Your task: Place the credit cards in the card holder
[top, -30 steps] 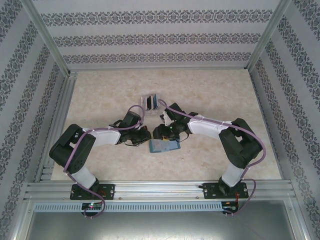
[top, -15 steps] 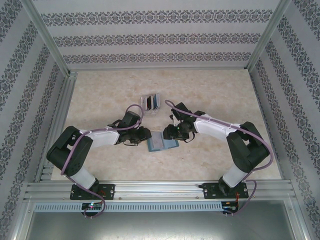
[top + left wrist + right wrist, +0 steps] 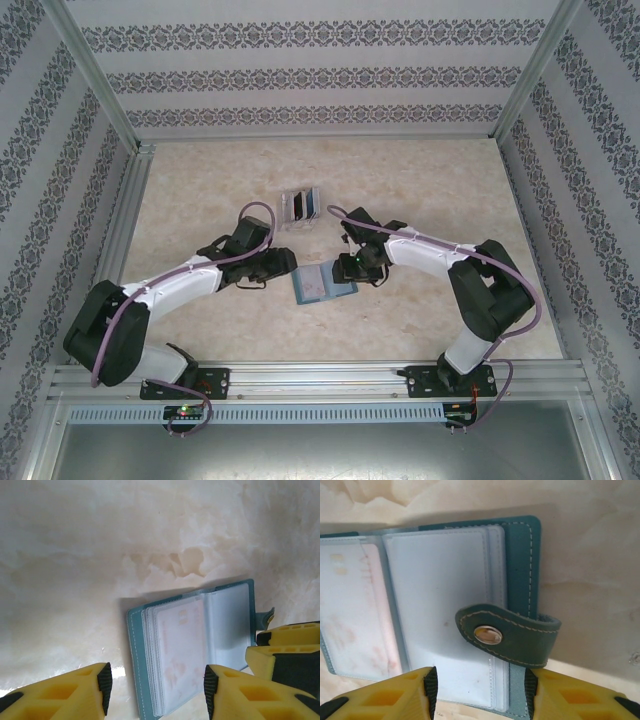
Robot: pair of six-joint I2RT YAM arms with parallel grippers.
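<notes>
Card holder (image 3: pixel 322 285) lies open; our left gripper (image 3: pixel 157 681) and right gripper (image 3: pixel 481 685) stand open; next we fetch the credit cards (image 3: pixel 300 205).

The left claw (image 3: pixel 286 268) now stands spread apart instead of closed, and its arm stretches out higher and farther left of the card holder (image 3: pixel 322 285). The right claw (image 3: pixel 350 270) now sits at the holder's right edge, only partly over it, so more of the pale pockets show.
</notes>
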